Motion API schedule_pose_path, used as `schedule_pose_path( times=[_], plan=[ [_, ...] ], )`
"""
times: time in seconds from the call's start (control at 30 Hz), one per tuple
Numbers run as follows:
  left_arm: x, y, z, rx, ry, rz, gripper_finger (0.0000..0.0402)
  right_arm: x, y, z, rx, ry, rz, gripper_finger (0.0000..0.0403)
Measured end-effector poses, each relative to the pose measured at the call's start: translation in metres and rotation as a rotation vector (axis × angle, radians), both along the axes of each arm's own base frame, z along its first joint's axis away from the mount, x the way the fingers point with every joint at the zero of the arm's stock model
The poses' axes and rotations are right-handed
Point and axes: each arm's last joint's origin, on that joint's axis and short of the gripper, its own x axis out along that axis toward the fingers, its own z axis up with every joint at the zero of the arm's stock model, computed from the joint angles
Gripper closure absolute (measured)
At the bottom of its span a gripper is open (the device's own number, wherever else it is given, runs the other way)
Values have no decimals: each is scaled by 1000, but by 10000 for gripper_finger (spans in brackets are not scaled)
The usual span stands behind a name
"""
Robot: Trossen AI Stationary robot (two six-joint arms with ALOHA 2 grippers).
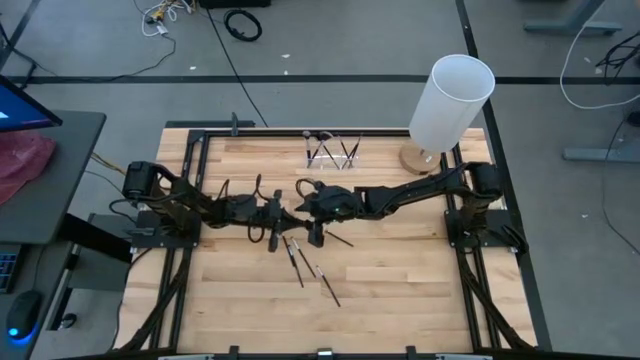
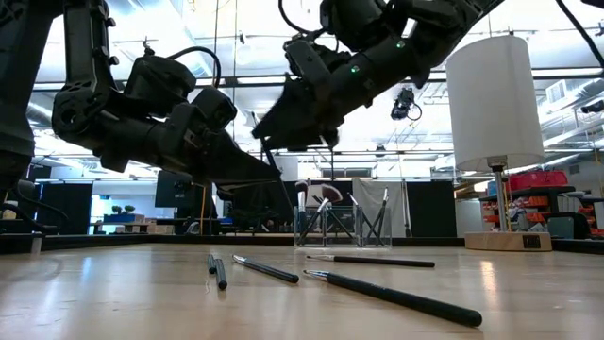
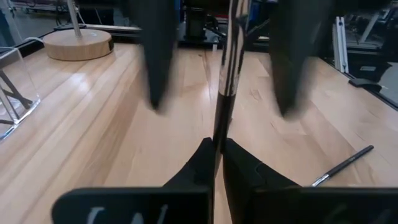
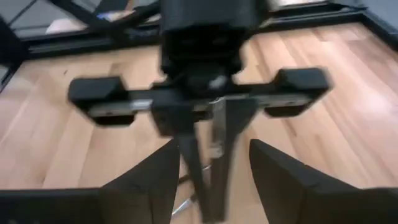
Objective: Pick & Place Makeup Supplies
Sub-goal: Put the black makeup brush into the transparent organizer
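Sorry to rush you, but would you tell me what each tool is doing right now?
Left tool: shut on a thin dark makeup brush, above the table's middle.
Right tool: open, fingers either side of the left tool, gripping nothing.

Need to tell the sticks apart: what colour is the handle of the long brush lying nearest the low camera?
Black, best seen in the low view: long brush.

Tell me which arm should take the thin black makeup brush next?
Probably the right: its open gripper brackets the thin black makeup brush that the left gripper pinches.
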Motion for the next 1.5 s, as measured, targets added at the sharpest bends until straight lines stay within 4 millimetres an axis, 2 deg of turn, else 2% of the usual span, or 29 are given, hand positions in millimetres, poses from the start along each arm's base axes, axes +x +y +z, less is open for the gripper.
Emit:
schedule_pose_path(
  times=[0.1, 0.17, 0.43, 0.57, 0.73, 0.83, 0.97, 1.17, 1.3, 1.5],
  plan=[
    [0, 0, 0, -1, -4, 2, 384, 3, 1, -4, -17, -14, 18, 217],
    [0, 0, 1, -2, -7, 2, 383, 3, 0, -5, -31, -8, 21, 240],
    [0, 0, 1, 0, -10, 14, 381, 3, 0, -5, -49, -10, 14, 385],
    [0, 1, 1, 0, -14, 15, 362, 2, 3, -3, -69, -9, -20, 382],
    [0, 0, 1, -20, -8, 12, 289, -14, 3, 12, -208, -36, -156, 394],
    [0, 0, 1, -45, -5, 18, 238, -39, -9, 10, -268, -71, -322, 392],
    [0, 0, 0, -45, 2, 20, 190, -81, -30, 4, -266, -225, -549, 392],
    [0, 0, 0, -19, -2, 18, 169, -129, -68, -16, -188, -485, -796, 392],
    [0, 1, 0, -16, -4, 30, 175, -143, -96, -27, -156, -478, -912, 392],
    [0, 1, 0, -13, -4, 42, 187, -140, -124, -30, -152, -478, -936, 392]
  ],
)
